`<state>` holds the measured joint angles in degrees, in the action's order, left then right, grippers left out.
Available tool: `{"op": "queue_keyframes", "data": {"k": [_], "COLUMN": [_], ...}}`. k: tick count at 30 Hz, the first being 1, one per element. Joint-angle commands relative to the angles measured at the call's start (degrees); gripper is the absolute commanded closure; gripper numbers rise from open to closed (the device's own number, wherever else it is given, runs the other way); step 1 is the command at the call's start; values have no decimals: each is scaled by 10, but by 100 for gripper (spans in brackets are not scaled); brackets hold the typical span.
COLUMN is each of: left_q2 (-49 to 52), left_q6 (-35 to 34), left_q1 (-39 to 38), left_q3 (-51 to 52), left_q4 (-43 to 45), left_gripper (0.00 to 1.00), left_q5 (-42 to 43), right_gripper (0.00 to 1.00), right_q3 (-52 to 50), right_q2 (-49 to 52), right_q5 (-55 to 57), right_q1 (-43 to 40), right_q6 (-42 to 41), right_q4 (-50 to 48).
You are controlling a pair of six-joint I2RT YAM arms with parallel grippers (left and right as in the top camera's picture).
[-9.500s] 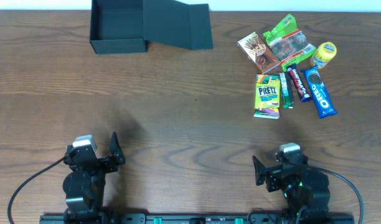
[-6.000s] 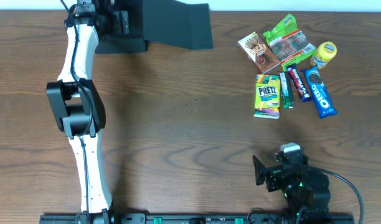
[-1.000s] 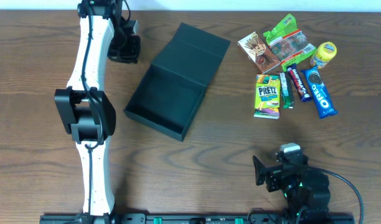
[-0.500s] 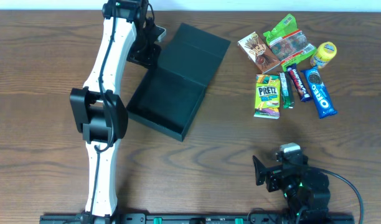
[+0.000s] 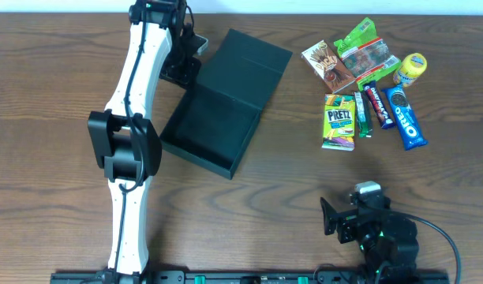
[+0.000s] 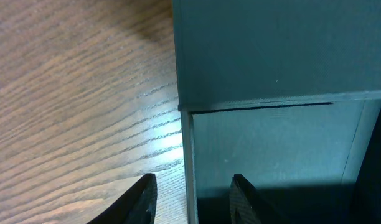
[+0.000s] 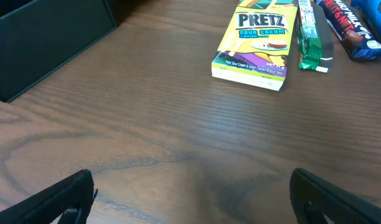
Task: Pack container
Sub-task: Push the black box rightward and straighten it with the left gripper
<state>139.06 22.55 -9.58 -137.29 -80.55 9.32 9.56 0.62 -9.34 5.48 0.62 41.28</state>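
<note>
The container [image 5: 214, 126] lies open on the desk [image 5: 257, 205], at about 11 o'clock from its middle, with the lid flap flat toward 1 o'clock. The left gripper [image 6: 192, 186] is released, its fingers parted either side of the container's 10 o'clock wall, a gap showing on both sides. The right gripper [image 7: 190, 180] hangs wide open and empty at 5 o'clock. The snacks [image 5: 368, 87] lie at 2 o'clock.

I counted one container [image 5: 226, 102] and seven snacks from my console: two cartons, a Pretz box [image 5: 338, 121] and a brown box [image 5: 327, 66]; one green bag [image 5: 366, 49]; one yellow tub [image 5: 411, 69]; three bars, namely a green stick [image 5: 362, 115], a dark bar [image 5: 376, 105] and an Oreo pack [image 5: 405, 117].
</note>
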Motion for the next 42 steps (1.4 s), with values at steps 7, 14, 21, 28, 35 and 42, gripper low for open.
{"op": "queue_keyframes", "data": {"k": [7, 14, 21, 28, 35, 42], "left_q2": [3, 3, 3, 3, 3, 3], "left_q6": [-16, -80, -141, -266, -342, -362], "left_q1": [3, 9, 10, 10, 10, 9], "left_q3": [68, 68, 68, 68, 68, 68], "left_q4": [33, 45, 42, 30, 24, 17], "left_gripper": [72, 89, 94, 94, 94, 94], "left_q5": [-10, -9, -10, -10, -9, -8], "right_gripper": [1, 1, 1, 1, 1, 1], "right_q3": [-2, -2, -2, -2, -2, -2], "right_q2": [-3, -3, -3, -3, -3, -3], "right_q5": [2, 2, 1, 2, 2, 1], "right_q1": [5, 5, 5, 5, 5, 5], "right_q6": [-6, -6, -6, -6, -6, -6], "right_q4": [1, 1, 1, 1, 1, 1]}}
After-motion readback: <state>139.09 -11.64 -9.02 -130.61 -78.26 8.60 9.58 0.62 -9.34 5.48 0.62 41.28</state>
